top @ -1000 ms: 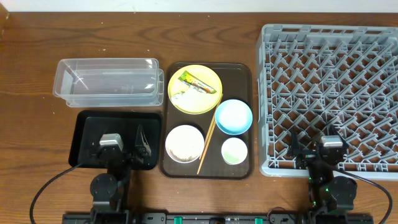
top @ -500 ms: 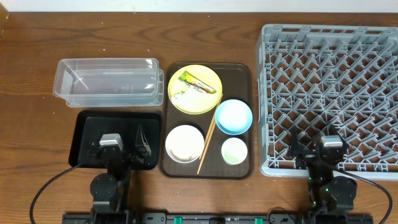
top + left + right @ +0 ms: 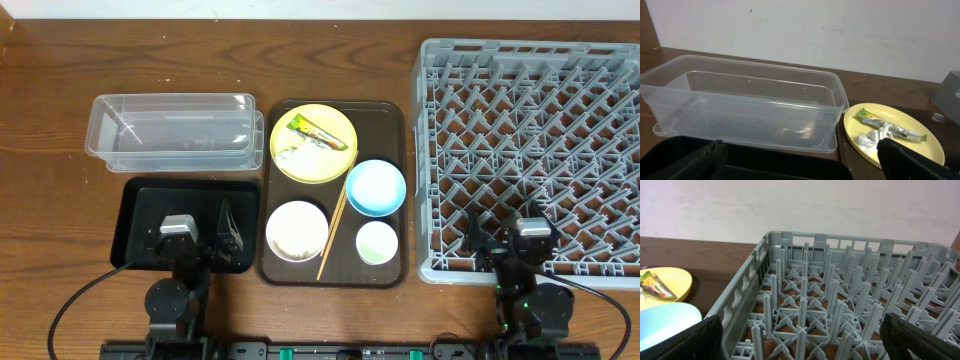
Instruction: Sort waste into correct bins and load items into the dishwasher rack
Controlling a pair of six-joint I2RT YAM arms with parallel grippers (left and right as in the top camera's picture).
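Left: my left gripper (image 3: pixel 801 150) is held well above the shallow black rectangular tray (image 3: pixel 135 200). Its fingers (image 3: pixel 695 155) are spread wide and there is nothing between them.
Right: my right gripper (image 3: pixel 801 330) sits over the near edge of the large square grey plastic rack (image 3: pixel 530 140). It is also spread wide and holds nothing.
Bins: the clear rectangular plastic tub (image 3: pixel 95 135) lies just behind the black tray. Both are left of the brown serving tray (image 3: pixel 385 115).
Waste: the green, yellow and orange snack wrapper (image 3: pixel 318 133) lies slantwise on the round yellow plate (image 3: pixel 335 165), with pale crumpled scraps (image 3: pixel 290 153) just beside it. I cannot tell what the scraps are made of.
Dishes: the plate fills the far end of the serving tray. The light blue bowl (image 3: pixel 375 187) is just beside the plate's near right edge. The white bowl (image 3: pixel 297 231) is at the tray's near left, and the small pale cup (image 3: pixel 377 242) is at its near right.
Utensils: the wooden chopsticks (image 3: pixel 332 232) lie slanted between the white bowl and the cup, their far ends beside the blue bowl.
Rack: it stands on the dark wooden table (image 3: pixel 60 60) to the right of the serving tray, with its pegs upright.
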